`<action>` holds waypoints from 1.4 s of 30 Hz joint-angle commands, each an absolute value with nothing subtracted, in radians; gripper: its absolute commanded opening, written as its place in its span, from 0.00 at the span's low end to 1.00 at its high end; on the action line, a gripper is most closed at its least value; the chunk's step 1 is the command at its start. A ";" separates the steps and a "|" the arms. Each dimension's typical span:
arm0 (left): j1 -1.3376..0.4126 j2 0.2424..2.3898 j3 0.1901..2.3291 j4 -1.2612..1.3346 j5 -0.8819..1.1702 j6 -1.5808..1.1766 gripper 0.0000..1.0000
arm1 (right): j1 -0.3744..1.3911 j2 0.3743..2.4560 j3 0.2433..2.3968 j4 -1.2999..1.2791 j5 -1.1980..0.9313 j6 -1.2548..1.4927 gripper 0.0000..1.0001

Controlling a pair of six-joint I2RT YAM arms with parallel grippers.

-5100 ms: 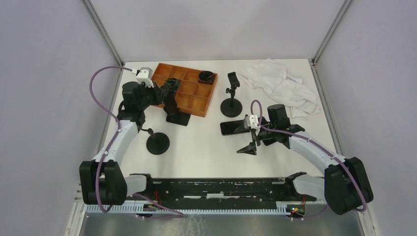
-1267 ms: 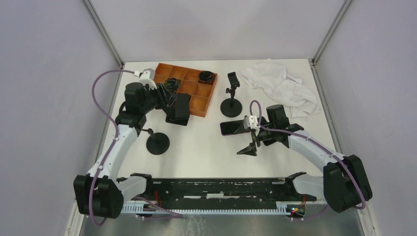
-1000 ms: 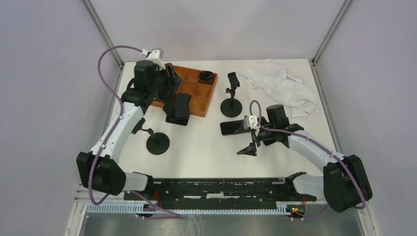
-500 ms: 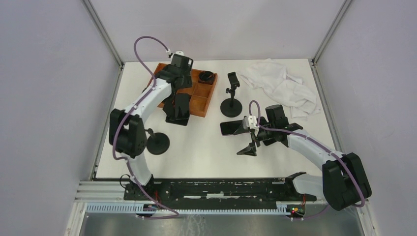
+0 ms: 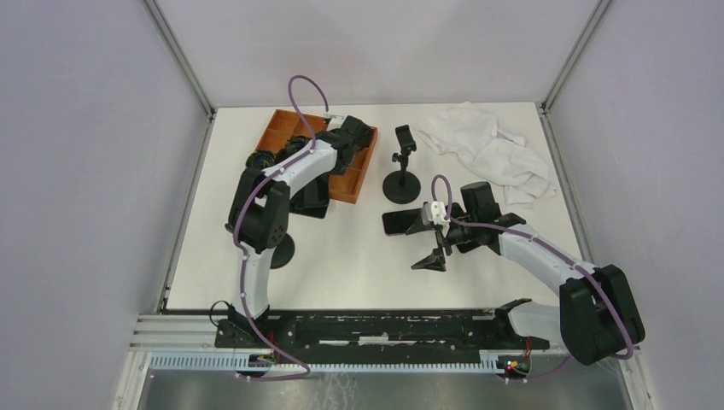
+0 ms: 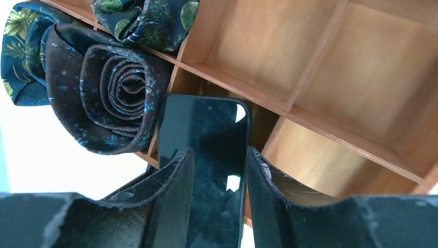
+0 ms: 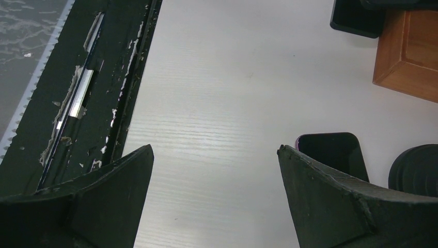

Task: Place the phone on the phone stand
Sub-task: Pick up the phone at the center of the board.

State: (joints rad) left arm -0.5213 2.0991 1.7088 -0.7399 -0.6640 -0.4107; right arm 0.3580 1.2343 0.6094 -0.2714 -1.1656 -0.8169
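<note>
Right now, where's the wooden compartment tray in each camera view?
Top external: the wooden tray sits left of centre, toward the far edge.
Left wrist: tray fills the upper frame, behind the phone.
Right wrist: only the tray's corner, top right.
Shared landmark: that black phone by its near edge, in top and left-wrist views.

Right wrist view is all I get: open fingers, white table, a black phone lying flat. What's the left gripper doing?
Observer: Left wrist view: the left gripper has its fingers apart and holds nothing; a second black phone shows beyond them.
Operator: Where is that phone?
Observer: It leans at the near edge of the orange wooden compartment tray, beside a rolled dark patterned cloth.
Operator: Any empty stand by my phone?
Observer: Top view: a black round-based stand, its clamp empty, stands just beyond the flat black phone.
</note>
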 commanded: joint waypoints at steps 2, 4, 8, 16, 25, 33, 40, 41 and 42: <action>-0.513 2.144 1.767 -0.760 -0.707 -0.426 0.49 | 0.361 1.243 0.655 -0.282 -1.169 -0.845 0.98; -0.512 2.160 1.774 -0.759 -0.701 -0.418 0.49 | 0.362 1.242 0.655 -0.282 -1.170 -0.845 0.98; -0.513 2.187 1.785 -0.761 -0.699 -0.407 0.51 | 0.362 1.242 0.656 -0.284 -1.170 -0.847 0.98; -0.505 2.218 1.779 -0.799 -0.724 -0.421 0.52 | 0.363 1.240 0.657 -0.288 -1.171 -0.850 0.98; -0.496 2.195 1.776 -0.838 -0.700 -0.442 0.45 | 0.361 1.236 0.658 -0.290 -1.175 -0.850 0.98; -0.498 2.107 1.742 -0.836 -0.658 -0.433 0.30 | 0.361 1.234 0.659 -0.290 -1.175 -0.851 0.98; -0.497 2.023 1.673 -0.820 -0.665 -0.419 0.16 | 0.361 1.230 0.660 -0.290 -1.176 -0.851 0.98; -0.497 2.008 1.659 -0.815 -0.666 -0.418 0.13 | 0.363 1.231 0.660 -0.291 -1.177 -0.850 0.98; -0.497 1.993 1.642 -0.807 -0.666 -0.419 0.12 | 0.362 1.231 0.660 -0.290 -1.177 -0.851 0.98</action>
